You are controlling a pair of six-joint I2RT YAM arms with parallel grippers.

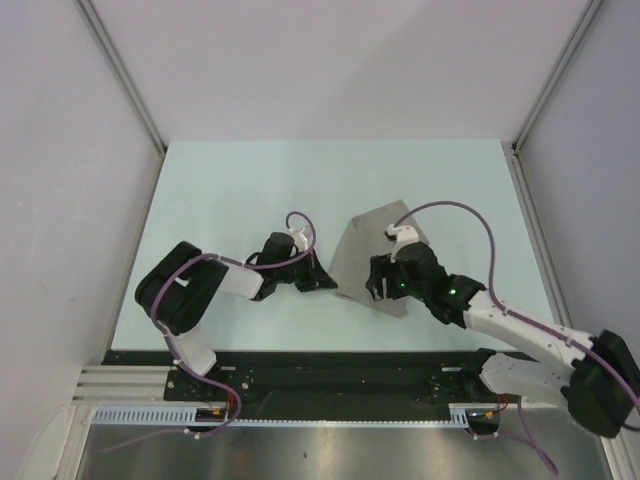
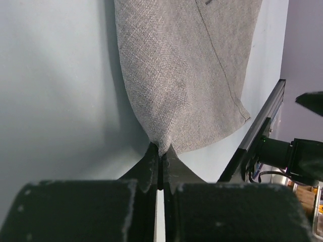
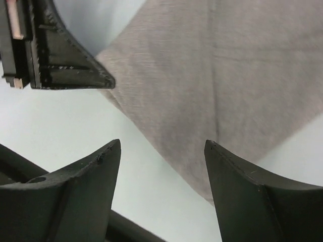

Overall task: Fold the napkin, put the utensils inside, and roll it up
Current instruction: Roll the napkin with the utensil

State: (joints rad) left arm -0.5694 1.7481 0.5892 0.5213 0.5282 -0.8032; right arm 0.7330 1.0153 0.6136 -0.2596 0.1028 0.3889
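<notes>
Grey-beige cloth is the main thing here. Over on the left, the black two-finger left gripper [image 2: 161,149] has its jaws pressed together on one corner of the plain soft napkin [image 2: 186,75]. The fabric is bunched into a little point there, most likely so that corner can be carried across for the fold. That arm is bent sharply at the elbow and reaches in low over the pale blue-green table [image 1: 250,190], wrist pointing right. The napkin lies mid-table between the two grippers, mostly flat, with a faint crease line across it. On the right, the black right gripper [image 3: 161,146] hangs just above the napkin's near edge, jaws spread wide and gripping nothing, its forearm angling in from the right-hand base.
</notes>
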